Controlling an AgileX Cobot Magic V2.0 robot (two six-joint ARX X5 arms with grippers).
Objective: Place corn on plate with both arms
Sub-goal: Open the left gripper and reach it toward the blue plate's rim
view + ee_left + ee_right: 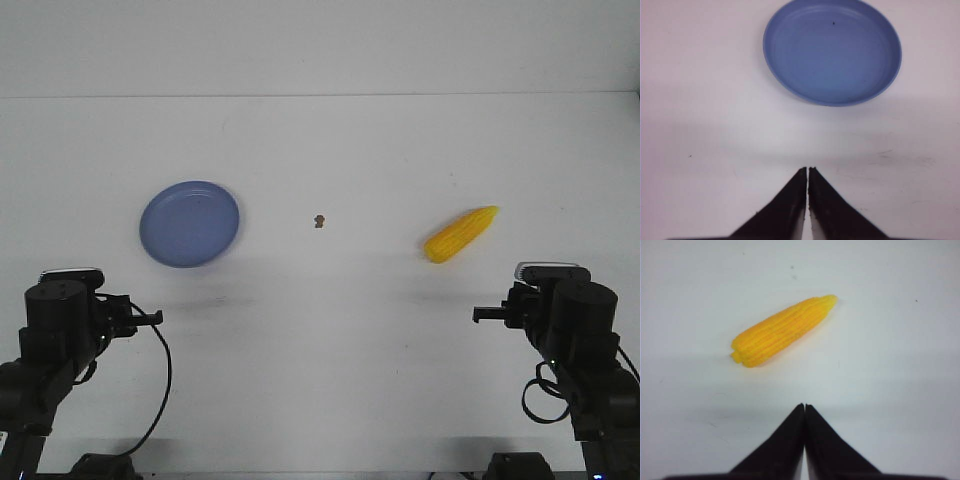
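White tabletop (330, 350) fills the front view, backed by a pale wall. At about nine o'clock from the centre lies the round, shallow periwinkle-blue plate (189, 223), bare inside; at about three o'clock lies the bright yellow tapered corn cob (461, 233), flat on the table, its narrow tip pointing toward two o'clock. A small dark speck (319, 221) sits between them. The left gripper (807, 172) hangs short of the plate, fingers pressed together; the right gripper (804, 409) faces the corn, likewise closed and holding nothing. Each arm appears parked opposite its own object, so I judge the pickup not yet begun.
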